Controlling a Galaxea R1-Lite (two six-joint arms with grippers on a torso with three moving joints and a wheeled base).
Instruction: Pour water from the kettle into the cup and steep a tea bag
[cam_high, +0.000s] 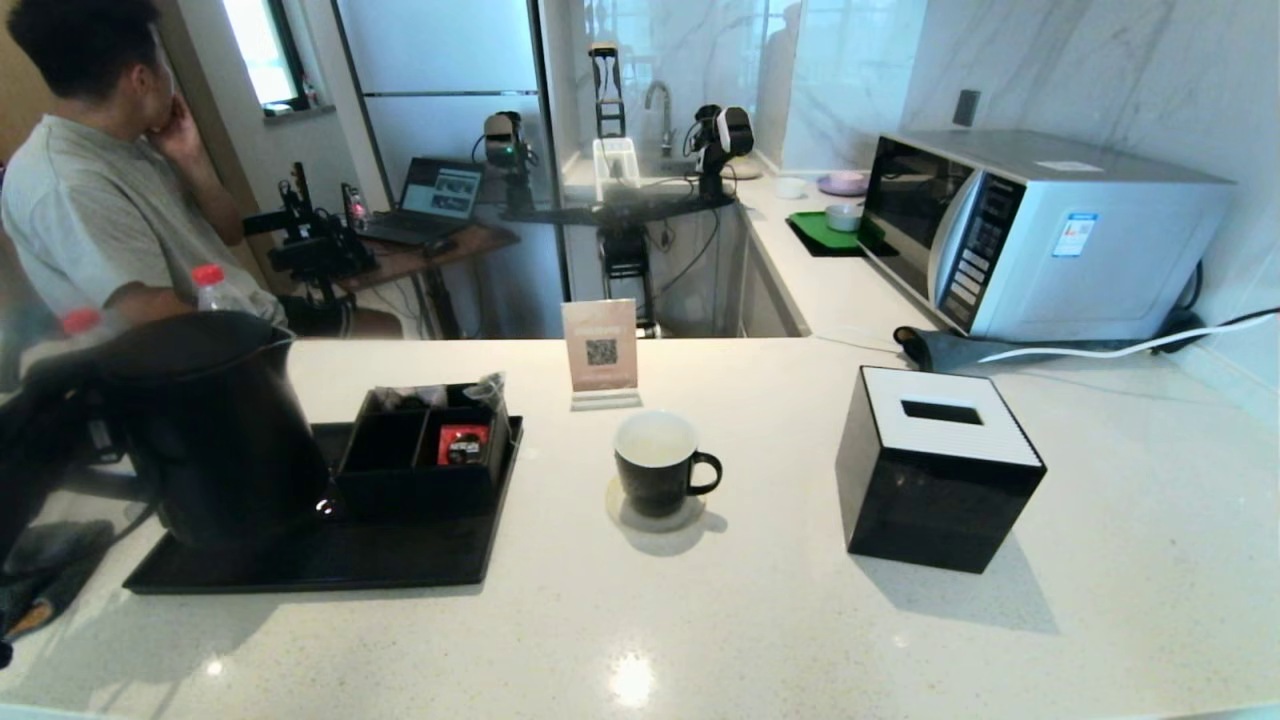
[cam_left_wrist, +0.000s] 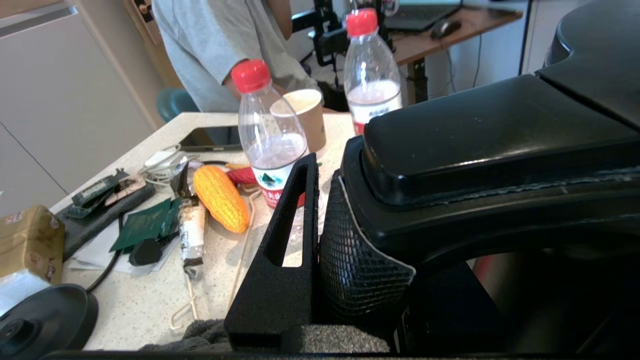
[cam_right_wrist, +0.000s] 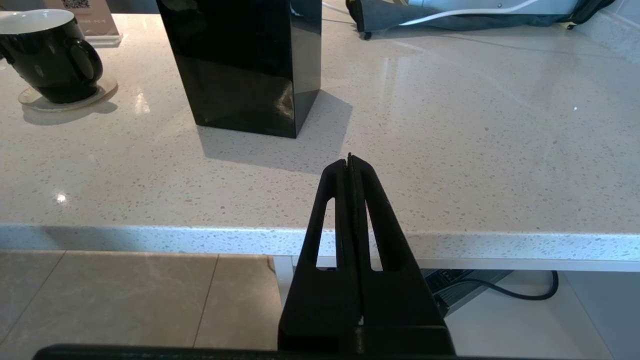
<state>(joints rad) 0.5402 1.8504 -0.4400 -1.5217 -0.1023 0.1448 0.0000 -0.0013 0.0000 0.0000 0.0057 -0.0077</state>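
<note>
The matte black kettle (cam_high: 210, 420) is held upright over a black tray (cam_high: 320, 565) at the left of the counter. My left gripper (cam_left_wrist: 345, 200) is shut on its big loop handle (cam_left_wrist: 500, 140), with one mesh pad pressed against the handle's side; in the head view that arm (cam_high: 50, 420) is a dark shape at the far left. The black cup (cam_high: 655, 465), white inside, sits on a round coaster mid-counter, also in the right wrist view (cam_right_wrist: 47, 55). My right gripper (cam_right_wrist: 349, 162) is shut on nothing, low at the counter's front edge. No tea bag or water shows.
A black organiser box (cam_high: 420, 450) holding a red-and-black sachet (cam_high: 463, 443) stands on the tray. A black tissue box (cam_high: 940, 470) stands right of the cup, a QR sign (cam_high: 600, 350) behind it, a microwave (cam_high: 1040, 230) far right. Bottles (cam_left_wrist: 270, 135), a paper cup (cam_left_wrist: 305, 115) and clutter lie beyond the kettle.
</note>
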